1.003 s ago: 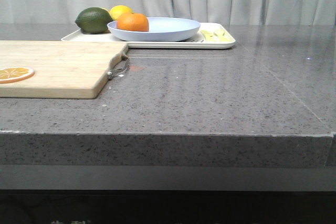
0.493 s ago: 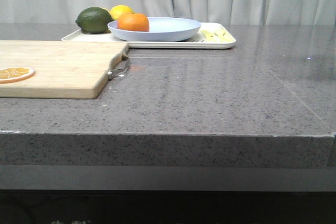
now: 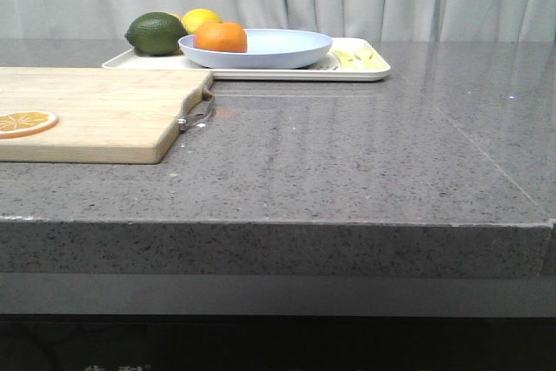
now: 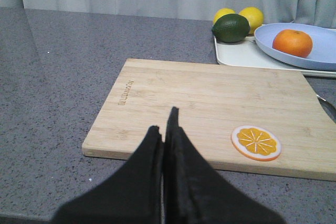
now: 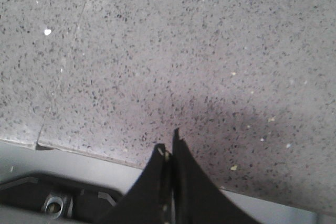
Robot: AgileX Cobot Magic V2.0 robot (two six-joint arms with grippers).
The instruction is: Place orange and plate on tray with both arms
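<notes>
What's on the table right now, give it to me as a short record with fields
orange: in the plate
plate: on the tray, holding the orange
tray: far side of table
cutting board: near left, holds an orange slice
avocado: on tray, left of plate
left gripper: shut, empty, over the board
right gripper: shut, empty, at the table edge

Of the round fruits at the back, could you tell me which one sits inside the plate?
The orange: it rests in the lavender plate, while the green avocado and yellow lemons lie beside it on the tray.

I count one orange [image 3: 220, 37], one plate [image 3: 278, 48], one tray [image 3: 261, 71], two lemons [image 4: 251, 17], one avocado [image 3: 155, 33], one cutting board [image 3: 95, 110], one orange slice [image 3: 24, 122]
</notes>
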